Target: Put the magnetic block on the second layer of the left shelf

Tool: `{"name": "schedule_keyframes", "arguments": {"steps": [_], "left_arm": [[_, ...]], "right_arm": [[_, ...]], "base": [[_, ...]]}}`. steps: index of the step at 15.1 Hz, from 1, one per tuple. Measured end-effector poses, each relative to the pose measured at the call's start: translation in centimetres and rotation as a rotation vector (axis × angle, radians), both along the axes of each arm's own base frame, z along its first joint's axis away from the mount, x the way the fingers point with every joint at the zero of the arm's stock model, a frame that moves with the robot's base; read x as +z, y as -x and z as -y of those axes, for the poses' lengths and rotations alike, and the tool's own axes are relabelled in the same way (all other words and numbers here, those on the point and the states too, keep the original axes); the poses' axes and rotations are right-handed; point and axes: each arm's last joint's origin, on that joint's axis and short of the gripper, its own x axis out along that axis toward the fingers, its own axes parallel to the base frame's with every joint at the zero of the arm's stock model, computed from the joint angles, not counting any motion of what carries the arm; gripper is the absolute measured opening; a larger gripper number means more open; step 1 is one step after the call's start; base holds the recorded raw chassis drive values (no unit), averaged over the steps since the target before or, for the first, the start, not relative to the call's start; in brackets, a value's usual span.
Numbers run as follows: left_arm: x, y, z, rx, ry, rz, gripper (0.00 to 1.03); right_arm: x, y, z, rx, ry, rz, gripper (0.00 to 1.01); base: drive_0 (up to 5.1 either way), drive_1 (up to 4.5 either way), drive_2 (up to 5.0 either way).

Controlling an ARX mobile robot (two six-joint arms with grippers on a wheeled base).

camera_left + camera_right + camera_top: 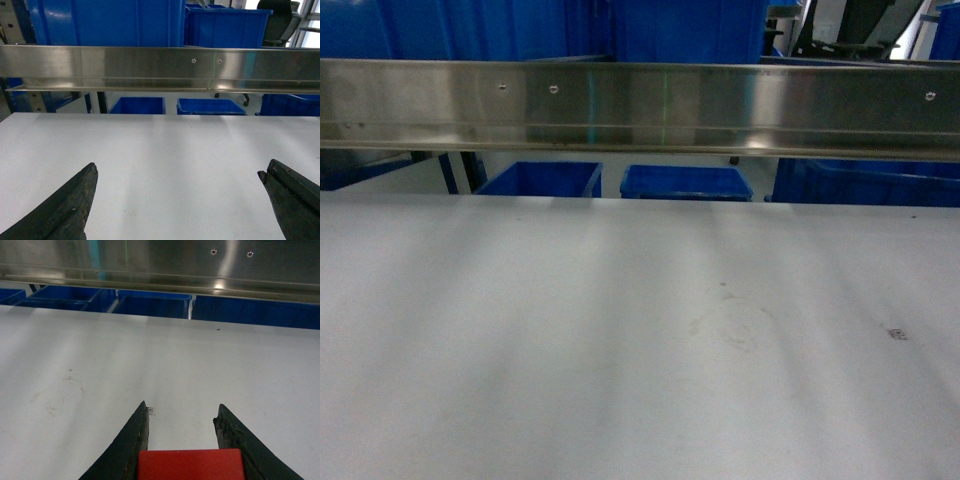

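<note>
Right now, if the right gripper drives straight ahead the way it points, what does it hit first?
Probably the steel beam across the far side of the white table. The right gripper, shut on the red magnetic block, sees bare tabletop ahead until then. Depth and height are uncertain; it might pass under toward the blue bins.

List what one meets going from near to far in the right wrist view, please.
Red magnetic block held between the right pincer's fingers → white table top → blue bins past the table's far edge → stainless-steel beam across the top.
</note>
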Motion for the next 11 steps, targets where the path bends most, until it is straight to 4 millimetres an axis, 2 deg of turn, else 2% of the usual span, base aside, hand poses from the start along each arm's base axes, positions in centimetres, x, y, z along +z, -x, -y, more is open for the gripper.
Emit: {"name": "schedule_keyframes", "arguments": {"steps": [11], "left_arm": [[0.00, 0.00, 0.00, 0.000, 0.000, 0.000, 0.98]], "right_arm": [[0.01, 0.01, -0.01, 0.003, -0.001, 0.000, 0.34]], "base": [[0.0, 0.00, 0.0]]}}
